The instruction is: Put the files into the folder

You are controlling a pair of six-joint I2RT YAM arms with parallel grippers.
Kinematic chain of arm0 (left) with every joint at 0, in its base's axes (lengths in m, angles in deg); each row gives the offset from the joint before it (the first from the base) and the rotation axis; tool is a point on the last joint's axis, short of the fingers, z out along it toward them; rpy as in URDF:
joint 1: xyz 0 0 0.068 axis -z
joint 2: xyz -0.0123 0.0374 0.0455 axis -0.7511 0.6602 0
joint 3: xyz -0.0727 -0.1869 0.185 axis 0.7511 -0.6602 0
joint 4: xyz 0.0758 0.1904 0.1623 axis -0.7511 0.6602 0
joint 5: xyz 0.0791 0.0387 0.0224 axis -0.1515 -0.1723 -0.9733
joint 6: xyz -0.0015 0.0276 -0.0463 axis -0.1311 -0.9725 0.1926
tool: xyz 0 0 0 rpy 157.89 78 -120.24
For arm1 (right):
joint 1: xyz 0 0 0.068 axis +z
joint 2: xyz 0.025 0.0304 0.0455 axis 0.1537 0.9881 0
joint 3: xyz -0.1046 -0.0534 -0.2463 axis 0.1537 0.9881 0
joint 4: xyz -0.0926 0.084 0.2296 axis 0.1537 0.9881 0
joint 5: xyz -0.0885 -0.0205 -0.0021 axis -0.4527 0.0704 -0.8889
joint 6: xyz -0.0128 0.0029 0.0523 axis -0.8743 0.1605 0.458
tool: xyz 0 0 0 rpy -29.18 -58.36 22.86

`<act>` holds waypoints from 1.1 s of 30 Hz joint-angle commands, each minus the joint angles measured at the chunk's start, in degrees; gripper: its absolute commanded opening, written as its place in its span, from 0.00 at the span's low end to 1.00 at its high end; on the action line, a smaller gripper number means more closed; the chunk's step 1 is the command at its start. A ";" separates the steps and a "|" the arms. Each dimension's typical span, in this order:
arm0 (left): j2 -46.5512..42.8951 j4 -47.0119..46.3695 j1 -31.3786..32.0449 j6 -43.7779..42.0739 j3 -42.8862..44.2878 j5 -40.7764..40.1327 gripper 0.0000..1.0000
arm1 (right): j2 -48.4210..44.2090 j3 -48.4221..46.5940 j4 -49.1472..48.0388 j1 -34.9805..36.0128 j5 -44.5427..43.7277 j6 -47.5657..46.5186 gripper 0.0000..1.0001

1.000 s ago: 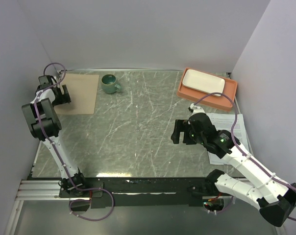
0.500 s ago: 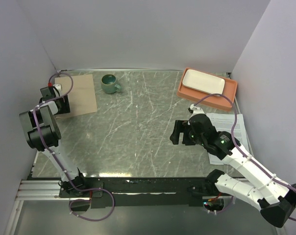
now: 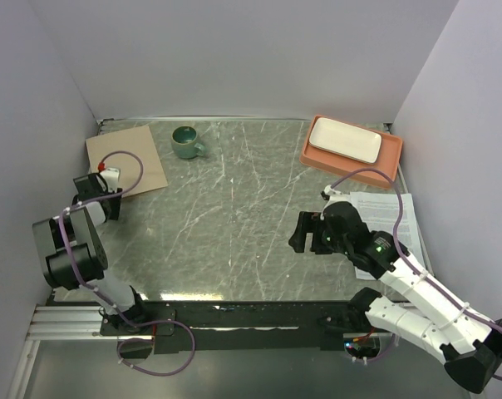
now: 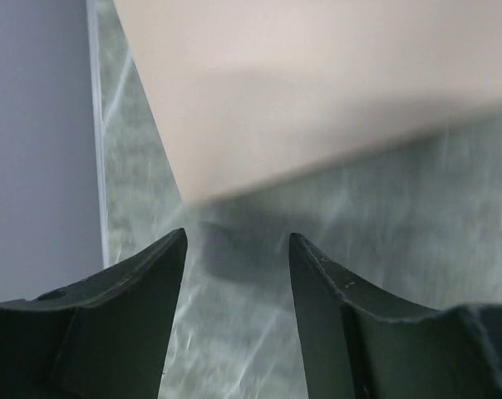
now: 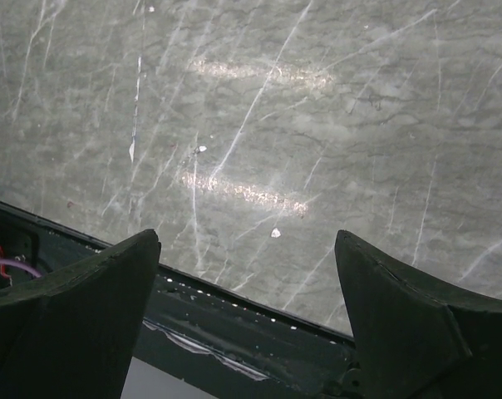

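Tan folder lies just ahead of the left gripper, jaws parted and empty; right gripper jaws spread wide above the table.

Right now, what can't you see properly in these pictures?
- The files, top view: the right arm covers part, and the print is too small to read.
- The folder, top view: only its tan outside shows, so its inside is hidden.
- The folder, left wrist view: blurred and cut off by the top edge.

Folder far left, files right
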 commanded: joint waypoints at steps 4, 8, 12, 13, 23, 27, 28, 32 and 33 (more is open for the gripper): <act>-9.37 17.92 -0.20 -8.54 -0.69 2.93 0.63 | -1.82 1.78 -2.69 0.37 0.83 1.93 0.93; -13.35 17.14 0.24 -9.94 1.61 1.53 0.68 | -1.99 2.39 -3.92 0.37 1.36 2.54 0.93; -14.41 5.23 5.23 -15.55 -4.86 -7.34 0.71 | -1.29 2.48 -4.89 0.46 1.98 2.72 0.93; -15.02 3.70 6.30 -16.44 -6.28 -10.31 0.71 | -1.29 2.66 -5.07 0.37 1.98 2.80 0.93; -14.59 -21.86 17.47 -23.12 -16.93 -22.02 0.70 | -1.73 2.57 -5.15 0.46 1.71 3.16 0.93; -10.11 -30.93 18.00 -27.68 -17.11 -25.89 0.69 | -1.99 2.48 -4.80 0.46 1.54 2.98 0.93; -8.28 -32.68 18.00 -28.22 -17.11 -26.33 0.69 | -1.73 2.31 -4.72 0.54 1.54 2.98 0.93; -3.17 -38.75 17.91 -31.73 -16.58 -28.79 0.69 | -0.94 0.99 -3.66 0.46 1.10 2.72 0.92; -2.38 -41.81 18.00 -32.35 -17.02 -28.88 0.70 | -0.33 0.55 -3.14 0.54 0.84 2.72 0.93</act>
